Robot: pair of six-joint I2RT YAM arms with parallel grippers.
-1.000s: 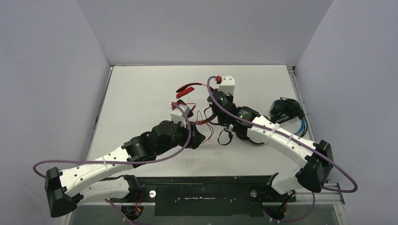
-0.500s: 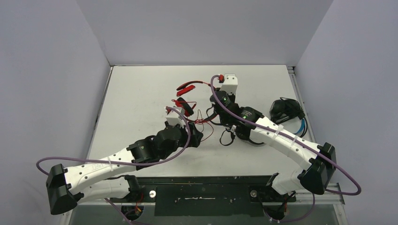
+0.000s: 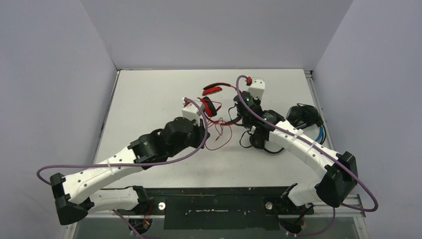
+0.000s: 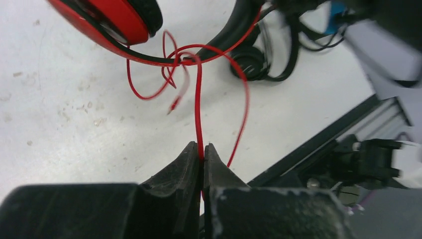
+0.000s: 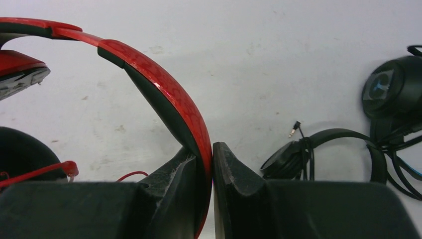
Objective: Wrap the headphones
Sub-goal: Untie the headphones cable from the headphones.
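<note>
The red headphones [image 3: 212, 90] sit raised at the table's middle, with their red cord [image 3: 219, 134] trailing in loose loops toward me. My right gripper [image 5: 211, 149] is shut on the red headband [image 5: 164, 89], which passes between its fingers. My left gripper [image 4: 203, 149] is shut on the red cord [image 4: 198, 99], which runs slack from the jaws up to a tangle below the red ear cup [image 4: 117, 17]. The all-black headphones [image 3: 259, 142] lie under the right arm, their cable bundled around the band [image 5: 318, 149]. The black headphones with the blue headband [image 3: 304, 117] lie at the right.
A loose jack plug [image 5: 294, 128] lies on the white table [image 3: 149, 99] beside the black headphones. Grey walls close in the table on three sides. A black rail [image 3: 214, 204] with the arm bases runs along the near edge.
My left gripper moved away from me and shut on the red cord. My right arm carried the red headphones to the right and slightly farther back.
</note>
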